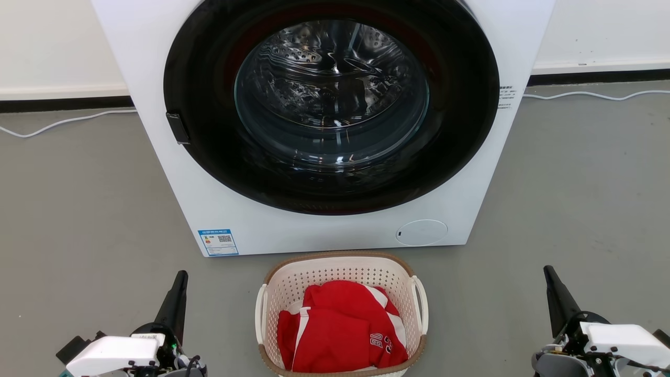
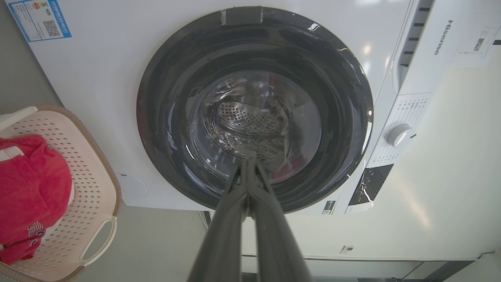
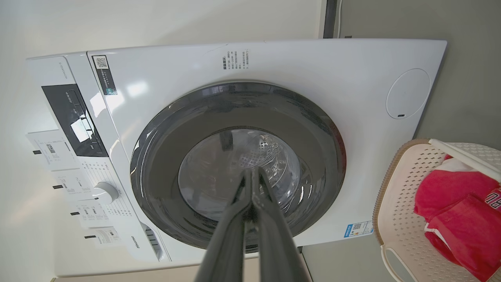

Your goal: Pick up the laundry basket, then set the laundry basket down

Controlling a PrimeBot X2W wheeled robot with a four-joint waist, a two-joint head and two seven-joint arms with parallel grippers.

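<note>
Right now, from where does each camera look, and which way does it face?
Head view: on the head, facing forward and down at washer and basket; left gripper and right gripper at the bottom corners.
Left wrist view: on the left wrist, facing the door along the shut left gripper; basket at left edge.
Right wrist view: on the right wrist, facing the door along the shut right gripper; basket at right edge.
Shared: washer and basket.
</note>
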